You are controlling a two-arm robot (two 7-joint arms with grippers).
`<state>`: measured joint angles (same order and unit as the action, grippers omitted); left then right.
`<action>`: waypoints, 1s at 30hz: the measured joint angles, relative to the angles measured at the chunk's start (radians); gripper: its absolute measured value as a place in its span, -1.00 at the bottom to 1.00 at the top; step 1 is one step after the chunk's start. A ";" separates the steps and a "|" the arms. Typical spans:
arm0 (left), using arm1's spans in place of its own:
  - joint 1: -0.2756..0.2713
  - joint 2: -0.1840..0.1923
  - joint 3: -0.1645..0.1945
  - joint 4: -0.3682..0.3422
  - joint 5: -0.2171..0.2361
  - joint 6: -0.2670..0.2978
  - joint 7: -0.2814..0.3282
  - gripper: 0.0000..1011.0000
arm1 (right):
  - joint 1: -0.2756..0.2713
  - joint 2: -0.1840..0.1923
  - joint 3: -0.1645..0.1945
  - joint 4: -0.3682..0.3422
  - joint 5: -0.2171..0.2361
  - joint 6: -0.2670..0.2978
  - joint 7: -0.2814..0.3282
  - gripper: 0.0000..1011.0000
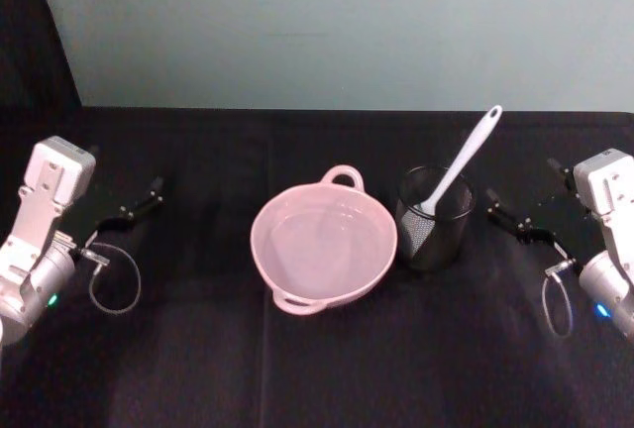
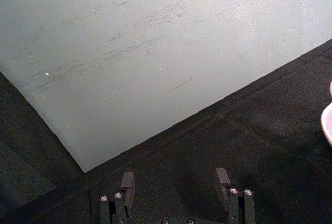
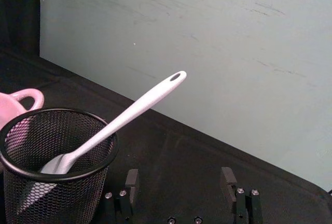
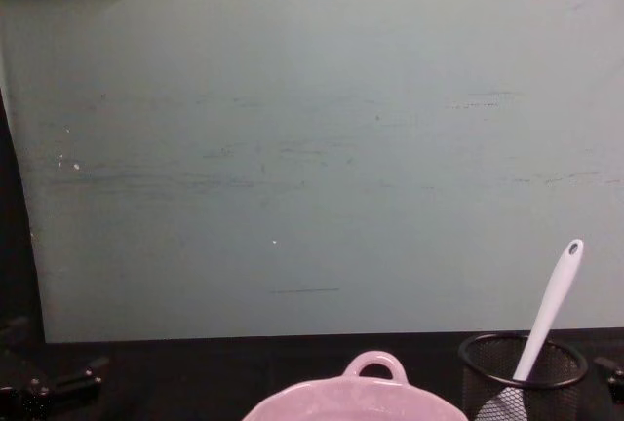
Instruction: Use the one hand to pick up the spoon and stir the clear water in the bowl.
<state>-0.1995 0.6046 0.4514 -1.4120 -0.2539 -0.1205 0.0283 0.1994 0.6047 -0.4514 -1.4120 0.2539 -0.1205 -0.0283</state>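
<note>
Left wrist view: the left gripper [image 2: 175, 178] is seen above the black table [image 2: 259, 146], its two fingers held apart. Right wrist view: the right gripper [image 3: 180, 176] is likewise spread wide. Near it one spoon [image 3: 129, 112] is stood tilted, blade down, in one black mesh cup [image 3: 57, 193], with one pink bowl [image 3: 10, 114] beyond. Head view: clear water [image 1: 322, 240] is held in the bowl at centre, and the cup is set just beside its right side. One gripper is parked at each side, well apart from the bowl. Chest view: the spoon's handle is seen leaning rightward above the cup.
</note>
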 joint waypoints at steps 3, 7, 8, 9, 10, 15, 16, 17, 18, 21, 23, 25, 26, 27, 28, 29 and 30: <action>0.000 0.000 0.000 0.000 0.000 0.000 0.000 1.00 | 0.000 0.000 0.000 0.000 0.000 0.000 0.000 0.98; 0.000 0.000 0.000 0.000 0.000 0.000 0.000 1.00 | 0.000 0.000 0.000 0.000 0.000 0.000 0.000 0.98; 0.000 0.000 0.000 0.000 0.000 0.000 0.000 1.00 | 0.000 0.000 0.000 0.000 0.000 0.000 0.000 0.98; 0.000 0.000 0.000 0.000 0.000 0.000 0.000 1.00 | 0.000 0.000 0.000 0.000 0.000 0.000 0.000 0.98; 0.000 0.000 0.000 0.000 0.000 0.000 0.000 1.00 | 0.000 0.000 0.000 0.000 0.000 0.000 0.000 0.98; 0.000 0.000 0.000 0.000 0.000 0.000 0.000 1.00 | 0.000 0.000 0.000 0.000 0.000 0.000 0.000 0.98; 0.000 0.000 0.000 0.000 0.000 0.000 0.000 1.00 | 0.000 0.000 0.000 0.000 0.000 0.000 0.000 0.98; 0.000 0.000 0.000 0.000 0.000 0.000 0.000 1.00 | 0.000 0.000 0.000 0.000 0.000 0.000 0.000 0.98; 0.000 0.000 0.000 0.000 0.000 0.000 0.000 1.00 | 0.000 0.000 0.000 0.000 0.000 0.000 0.000 0.98; 0.000 0.000 0.000 0.000 0.000 0.000 0.000 1.00 | 0.000 0.000 0.000 0.000 0.000 0.000 0.000 0.98; 0.000 0.000 0.000 0.000 0.000 0.000 0.000 1.00 | 0.000 0.000 0.000 0.000 0.000 0.000 0.000 0.98; 0.000 0.000 0.000 0.000 0.000 0.000 0.000 1.00 | 0.000 0.000 0.000 0.000 0.000 0.000 0.000 0.98; 0.000 0.000 0.000 0.000 0.000 0.000 0.000 1.00 | 0.000 0.000 0.000 0.000 0.000 0.000 0.000 0.98; 0.000 0.000 0.000 0.000 0.000 0.000 0.000 1.00 | 0.000 0.000 0.000 0.000 0.000 0.000 0.000 0.98; 0.000 0.000 0.000 0.000 0.000 0.000 0.000 1.00 | 0.000 0.000 0.000 0.000 0.000 0.000 0.000 0.98; 0.000 0.000 0.000 0.000 0.000 0.000 0.000 1.00 | 0.000 0.000 0.000 0.000 0.000 0.000 0.000 0.98; 0.000 0.000 0.000 0.000 0.000 0.000 0.000 1.00 | 0.000 0.000 0.000 0.000 0.000 0.000 0.000 0.98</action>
<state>-0.1996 0.6047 0.4513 -1.4120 -0.2539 -0.1205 0.0283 0.1995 0.6047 -0.4514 -1.4120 0.2539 -0.1205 -0.0283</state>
